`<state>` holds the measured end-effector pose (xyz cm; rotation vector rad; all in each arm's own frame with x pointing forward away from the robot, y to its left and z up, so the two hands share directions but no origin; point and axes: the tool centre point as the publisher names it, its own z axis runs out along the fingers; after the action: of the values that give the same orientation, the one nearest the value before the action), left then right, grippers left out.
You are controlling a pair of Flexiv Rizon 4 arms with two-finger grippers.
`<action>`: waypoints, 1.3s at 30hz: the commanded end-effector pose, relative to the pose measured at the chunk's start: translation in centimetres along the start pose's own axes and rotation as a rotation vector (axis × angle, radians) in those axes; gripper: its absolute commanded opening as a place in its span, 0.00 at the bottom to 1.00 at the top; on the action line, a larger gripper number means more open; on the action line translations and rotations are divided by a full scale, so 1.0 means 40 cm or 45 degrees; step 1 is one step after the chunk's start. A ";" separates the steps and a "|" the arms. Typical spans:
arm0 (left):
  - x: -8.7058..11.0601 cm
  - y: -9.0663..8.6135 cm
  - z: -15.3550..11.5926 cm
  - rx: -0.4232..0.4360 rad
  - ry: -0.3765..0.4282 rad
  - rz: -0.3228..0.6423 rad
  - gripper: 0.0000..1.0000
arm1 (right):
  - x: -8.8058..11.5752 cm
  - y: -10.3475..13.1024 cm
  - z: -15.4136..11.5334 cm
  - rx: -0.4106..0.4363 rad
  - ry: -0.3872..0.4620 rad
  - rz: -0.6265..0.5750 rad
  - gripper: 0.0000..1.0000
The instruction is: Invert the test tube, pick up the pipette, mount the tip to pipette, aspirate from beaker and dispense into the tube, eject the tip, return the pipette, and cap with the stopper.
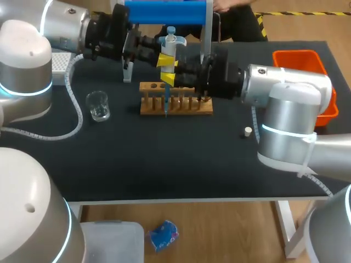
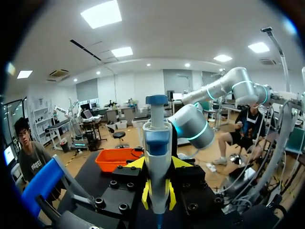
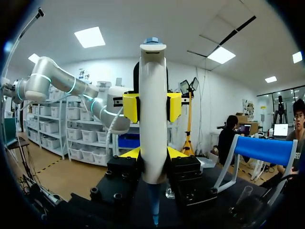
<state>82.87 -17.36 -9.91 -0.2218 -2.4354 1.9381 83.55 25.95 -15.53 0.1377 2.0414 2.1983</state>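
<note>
A white pipette [image 1: 170, 46] with a blue top hangs upright over the wooden tube rack [image 1: 189, 105]. Its blue tip [image 1: 165, 105] points down into the rack's left part. My left gripper [image 1: 166, 59] comes in from the upper left and is shut on the pipette [image 2: 157, 162] body. My right gripper [image 1: 169, 79] grips the same body just lower. In the right wrist view the pipette [image 3: 153, 109] stands between my right gripper [image 3: 153, 153], with the tip [image 3: 153, 205] below. A glass beaker [image 1: 98, 106] stands left of the rack. The small white stopper [image 1: 248, 131] lies to the right.
A blue pipette stand [image 1: 167, 12] rises behind the rack. An orange bin [image 1: 300, 59] sits at the back right, partly behind my right arm. A white tip box [image 1: 58, 61] is at the back left. The front half of the dark table [image 1: 164, 170] is bare.
</note>
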 end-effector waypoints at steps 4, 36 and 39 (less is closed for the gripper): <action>-0.002 -0.002 0.002 0.003 -0.003 0.002 0.00 | -0.003 0.001 -0.014 0.005 -0.007 -0.005 0.00; -0.002 -0.002 0.002 0.003 -0.003 0.002 1.00 | -0.022 -0.004 -0.132 0.050 0.151 -0.030 0.00; -0.002 -0.002 0.002 0.003 -0.003 0.002 1.00 | -0.029 -0.004 -0.175 0.054 0.165 -0.040 0.00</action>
<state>82.95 -17.41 -9.80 -0.2213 -2.4351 1.9396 83.93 21.72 -16.29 -0.0024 2.1262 2.1863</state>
